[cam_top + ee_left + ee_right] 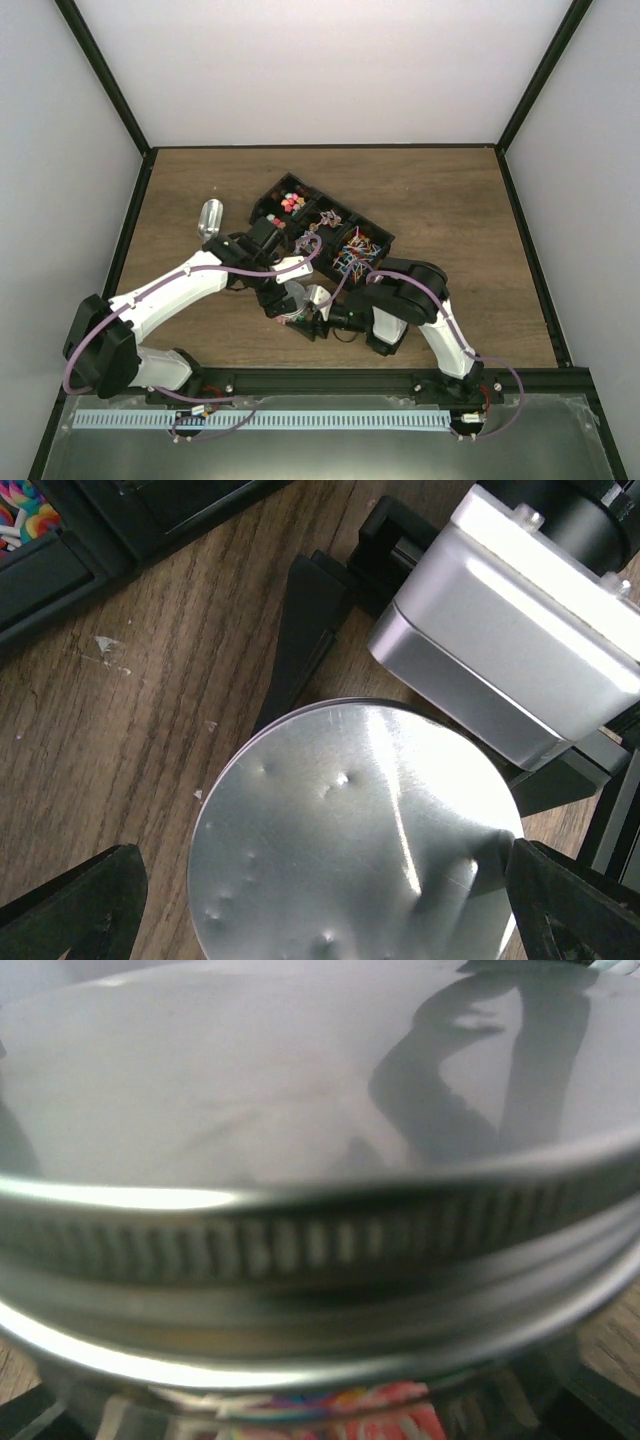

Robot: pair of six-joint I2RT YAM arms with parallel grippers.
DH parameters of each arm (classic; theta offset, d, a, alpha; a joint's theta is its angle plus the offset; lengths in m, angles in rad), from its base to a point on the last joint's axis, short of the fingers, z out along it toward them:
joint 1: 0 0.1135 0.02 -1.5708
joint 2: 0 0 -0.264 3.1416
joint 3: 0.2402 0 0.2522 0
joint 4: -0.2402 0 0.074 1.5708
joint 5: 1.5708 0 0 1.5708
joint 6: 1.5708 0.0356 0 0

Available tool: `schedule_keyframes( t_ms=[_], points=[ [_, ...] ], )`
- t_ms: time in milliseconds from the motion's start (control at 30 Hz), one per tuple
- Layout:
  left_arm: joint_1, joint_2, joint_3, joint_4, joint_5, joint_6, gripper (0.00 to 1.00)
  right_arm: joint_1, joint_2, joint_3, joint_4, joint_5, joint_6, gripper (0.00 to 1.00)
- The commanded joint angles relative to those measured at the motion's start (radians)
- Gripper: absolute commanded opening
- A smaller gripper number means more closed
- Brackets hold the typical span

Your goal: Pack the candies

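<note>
A clear round jar with a dented silver screw lid stands on the wood table, and bright candies show through the glass under the lid's rim. More candies lie in a black compartment tray. My left gripper hangs open over the lid. Its right finger is at the lid's edge and its left finger stands apart from it. My right gripper holds the jar from the right side, with one black finger running along the glass below the lid.
The tray sits just behind the jar, and a further compartment holds mixed coloured candies. A clear shiny object lies on the table left of the tray. Dark frame rails border the table.
</note>
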Motion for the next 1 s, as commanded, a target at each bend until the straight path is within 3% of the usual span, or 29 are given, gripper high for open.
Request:
schedule_keyframes(
  t_ms=[0, 333, 667, 833, 967],
  points=[
    [-0.005, 0.010, -0.012, -0.001, -0.004, 0.004, 1.00, 0.007, 0.018, 0.027, 0.311, 0.047, -0.020, 0.75],
    [-0.007, 0.018, 0.001, 0.006, 0.046, -0.003, 1.00, 0.007, 0.025, 0.036, 0.298, 0.069, -0.014, 0.74],
    [-0.011, 0.033, -0.011, -0.007, -0.010, 0.024, 0.97, 0.008, 0.026, 0.032, 0.308, 0.051, -0.022, 0.74],
    [-0.010, 0.040, 0.002, -0.036, 0.018, 0.209, 0.85, 0.006, 0.030, 0.014, 0.346, -0.015, -0.045, 0.74],
    [-0.010, 0.081, 0.034, -0.099, 0.023, 0.437, 0.84, 0.007, 0.028, 0.004, 0.363, -0.078, -0.050, 0.73]
  ],
)
